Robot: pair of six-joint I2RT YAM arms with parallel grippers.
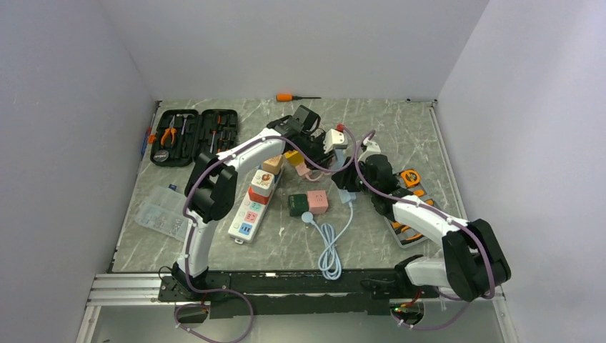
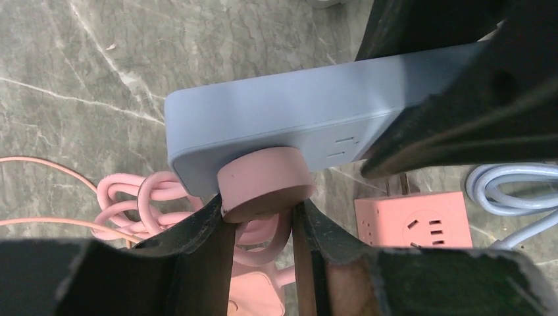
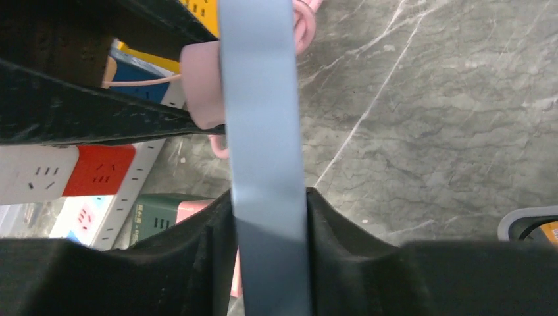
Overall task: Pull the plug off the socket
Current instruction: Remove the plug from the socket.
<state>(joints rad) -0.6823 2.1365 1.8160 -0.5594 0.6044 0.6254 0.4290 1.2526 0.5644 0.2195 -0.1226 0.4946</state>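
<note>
A round pink plug (image 2: 266, 181) sticks out of the face of a blue-grey socket block (image 2: 283, 122). My left gripper (image 2: 263, 220) is shut on the plug, one finger on each side of its rim. In the right wrist view the socket block (image 3: 263, 131) shows edge-on, and my right gripper (image 3: 270, 217) is shut on its two flat faces. The plug (image 3: 201, 85) sticks out of the block's left face there. In the top view the left gripper (image 1: 318, 143) and right gripper (image 1: 354, 175) meet above the table's middle.
Below the plug lie a coiled pink cable (image 2: 131, 204) and a pink cube socket (image 2: 413, 220). A white power strip (image 1: 243, 225) with coloured adapters, a green cube (image 1: 298, 204) and a coiled pale cable (image 1: 329, 250) lie nearby. A tool case (image 1: 193, 136) is at the back left.
</note>
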